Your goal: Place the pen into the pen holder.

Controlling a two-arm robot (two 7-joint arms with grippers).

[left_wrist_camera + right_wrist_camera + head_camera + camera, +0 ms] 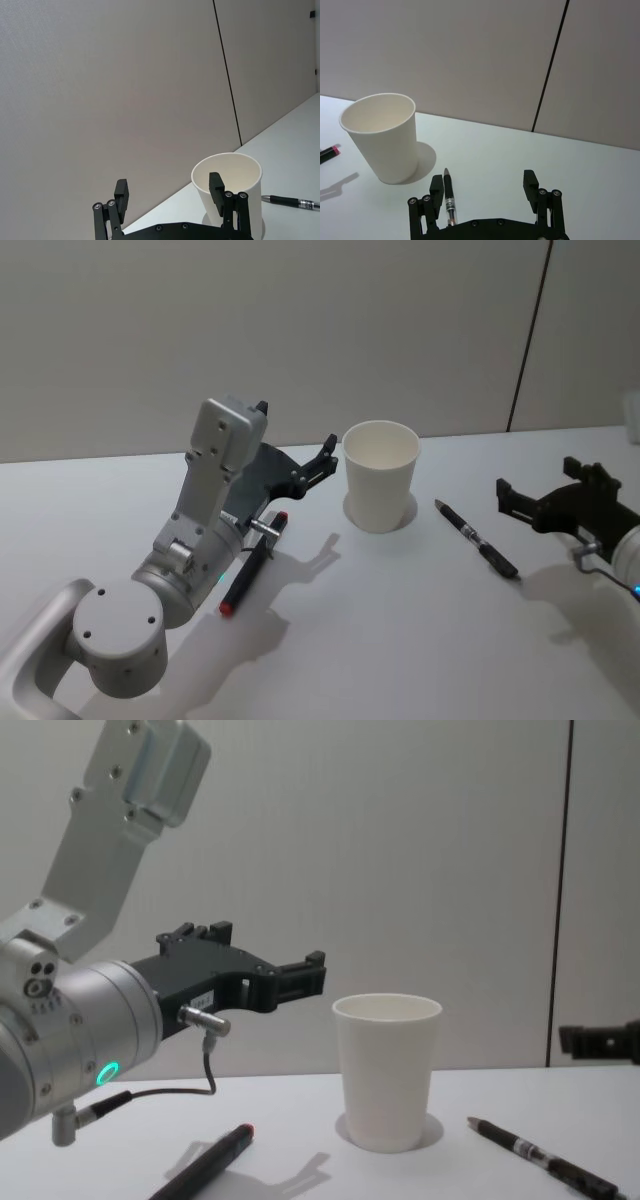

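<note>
Since both my grippers are empty, the step in hand looks like the pickup. My right gripper (484,181) hovers with fingers spread near the black pen (478,539), which lies flat on the table (400,640) just right of the pen holder (380,485). I should descend astride the barrel's middle, fingers crossing it (a thin round barrel rolls easily). My left gripper (318,462), likewise spread and holding nothing, hangs raised left of the pen holder, a red-ended pen (250,570) lying below that arm. The pen holder stands upright; what I see of its inside is bare.
</note>
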